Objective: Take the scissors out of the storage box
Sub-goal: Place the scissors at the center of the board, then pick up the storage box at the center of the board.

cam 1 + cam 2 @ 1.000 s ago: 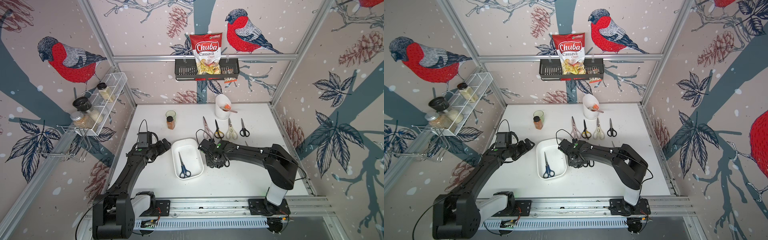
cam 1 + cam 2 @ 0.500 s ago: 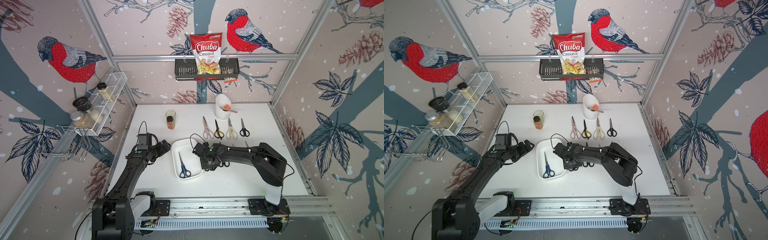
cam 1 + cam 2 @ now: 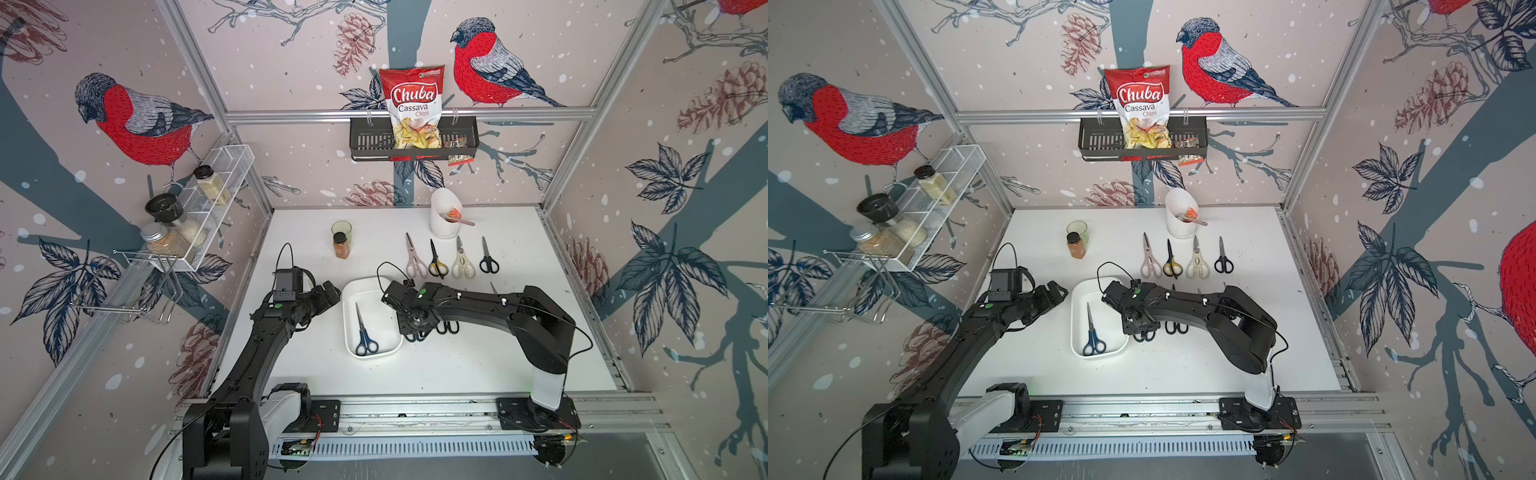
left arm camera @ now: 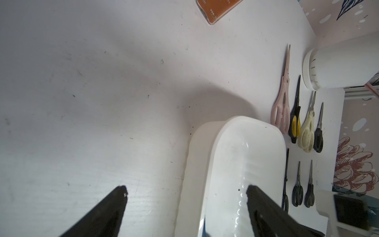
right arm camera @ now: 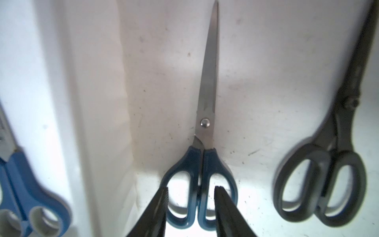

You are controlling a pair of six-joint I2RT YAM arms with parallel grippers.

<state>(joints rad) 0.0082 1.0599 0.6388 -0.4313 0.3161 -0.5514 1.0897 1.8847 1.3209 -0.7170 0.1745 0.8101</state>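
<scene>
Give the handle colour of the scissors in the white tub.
Blue; steel scissors clearest in a top view.

The shallow white box (image 3: 374, 309) with rounded corners sits on the table (image 3: 478, 365). It holds one closed blue pair (image 3: 360, 328), blades pointing away. Beyond it four closed pairs lie in a row: pink pair (image 3: 412, 255), black-and-yellow pair (image 3: 435, 257), cream pair (image 3: 460, 255), small black pair (image 3: 487, 257). Just beside the box a dark-blue pair (image 5: 205, 123) lies flat and closed, with a grey-black pair (image 5: 338, 123) next to it.

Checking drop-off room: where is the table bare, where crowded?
Bare: white table strip between shallow white plastic tub and aluminium front rail; also between tub and orange spice jar. Crowded: right of the tub, two rows of steel scissors.
</scene>
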